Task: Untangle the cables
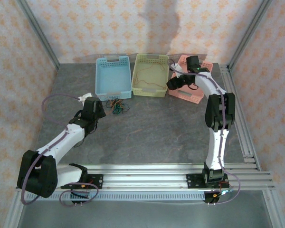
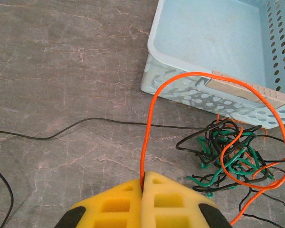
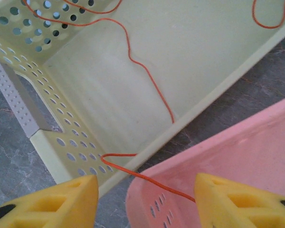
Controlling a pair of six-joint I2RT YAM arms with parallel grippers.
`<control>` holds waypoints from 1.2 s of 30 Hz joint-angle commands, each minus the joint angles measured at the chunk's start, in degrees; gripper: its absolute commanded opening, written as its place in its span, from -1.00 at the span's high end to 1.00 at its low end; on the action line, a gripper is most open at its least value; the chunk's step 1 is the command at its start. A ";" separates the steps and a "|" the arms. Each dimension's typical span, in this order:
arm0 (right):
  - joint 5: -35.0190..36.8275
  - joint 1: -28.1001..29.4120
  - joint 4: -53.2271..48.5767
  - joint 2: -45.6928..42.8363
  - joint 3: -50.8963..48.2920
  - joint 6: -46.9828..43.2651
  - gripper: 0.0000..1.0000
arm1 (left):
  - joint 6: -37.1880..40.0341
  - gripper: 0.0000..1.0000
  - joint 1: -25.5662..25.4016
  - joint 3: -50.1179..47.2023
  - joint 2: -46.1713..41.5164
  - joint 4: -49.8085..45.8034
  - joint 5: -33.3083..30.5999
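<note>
The cables lie as a tangle [image 1: 118,106] of black, green and orange strands on the table just in front of the blue basket [image 1: 99,80]. My left gripper [image 2: 145,183] is shut on an orange cable [image 2: 151,107] that arches up and loops back into the tangle [image 2: 223,156]. A loose black cable [image 2: 85,122] trails left across the table. My right gripper [image 3: 145,199] stands open over the gap between the yellow basket [image 3: 199,102] and the pink basket [image 3: 237,147]. Another orange cable [image 3: 147,76] lies in the yellow basket, crosses its rim and runs up to my right finger.
Three baskets stand side by side at the back: the blue basket [image 2: 154,57], the yellow basket [image 1: 138,71] and the pink basket [image 1: 199,97]. My left gripper [image 1: 96,107] sits left of the tangle; my right gripper [image 1: 173,84] hangs at the yellow basket's right edge. Metal rails run along the table's near and right edges.
</note>
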 commanded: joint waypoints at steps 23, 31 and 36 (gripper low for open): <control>6.09 2.54 -5.17 3.05 1.93 -5.33 0.71 | -0.66 1.00 -0.37 -0.05 -0.06 0.72 -0.53; 4.50 2.72 -2.85 0.32 2.07 -2.59 1.00 | -0.65 1.00 -0.30 -0.11 -0.24 0.81 -0.46; 4.20 2.75 0.03 -2.85 0.96 -0.12 1.00 | -0.61 1.00 -0.37 -0.11 -0.24 0.78 -0.56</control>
